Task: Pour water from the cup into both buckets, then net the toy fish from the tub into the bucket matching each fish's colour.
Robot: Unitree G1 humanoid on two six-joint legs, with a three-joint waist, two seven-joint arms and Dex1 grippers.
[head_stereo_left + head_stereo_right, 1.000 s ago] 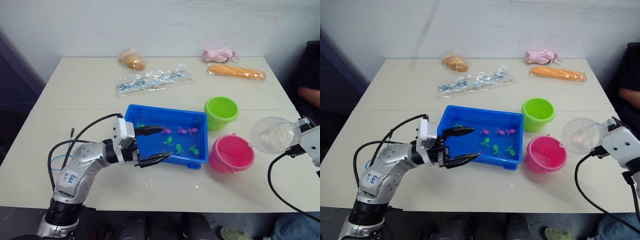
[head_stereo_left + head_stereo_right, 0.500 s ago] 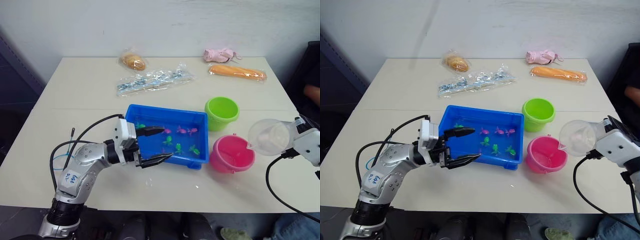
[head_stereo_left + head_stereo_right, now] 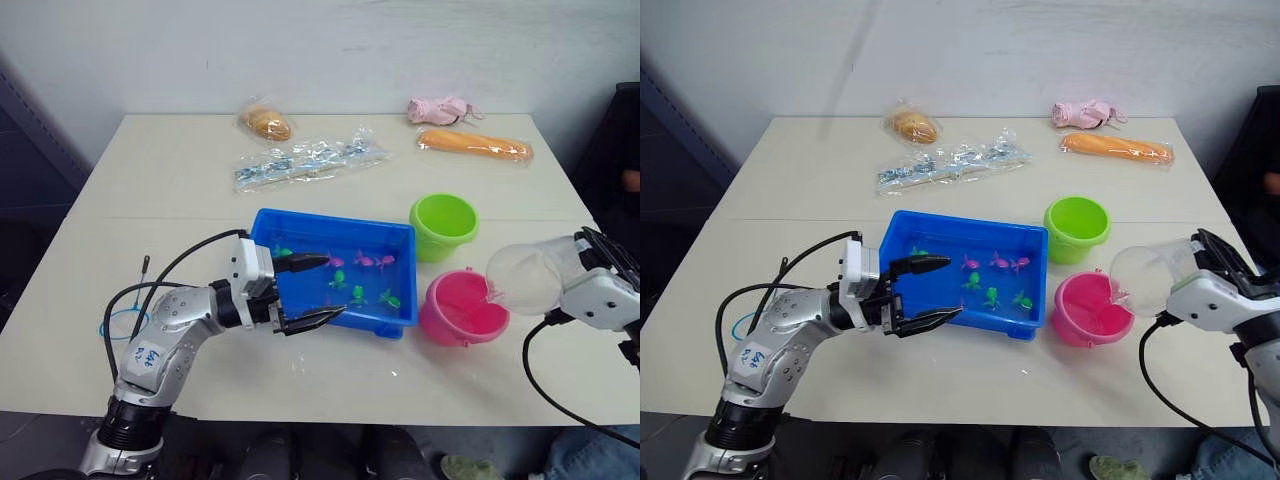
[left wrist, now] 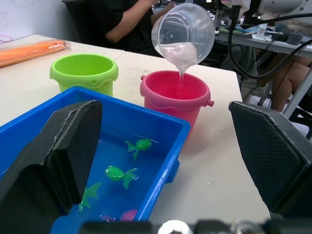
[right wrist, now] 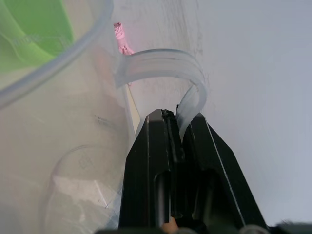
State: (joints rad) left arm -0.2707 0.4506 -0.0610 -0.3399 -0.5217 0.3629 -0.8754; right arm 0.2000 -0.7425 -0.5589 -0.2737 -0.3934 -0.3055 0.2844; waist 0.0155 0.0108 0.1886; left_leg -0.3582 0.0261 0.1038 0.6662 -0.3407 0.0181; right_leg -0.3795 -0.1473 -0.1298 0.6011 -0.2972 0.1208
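Right gripper (image 5: 180,127): clamped on cup (image 4: 184,33) handle, pouring.
Pink bucket (image 4: 175,92): under cup lip.
Left gripper (image 3: 312,290): wide; tub (image 3: 300,226) at 3 o'clock.

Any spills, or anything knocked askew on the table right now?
Nothing stands out. The cup, held by its handle in the right gripper, is tipped over the pink bucket and the water falls inside it. The green bucket and the tub stand level.
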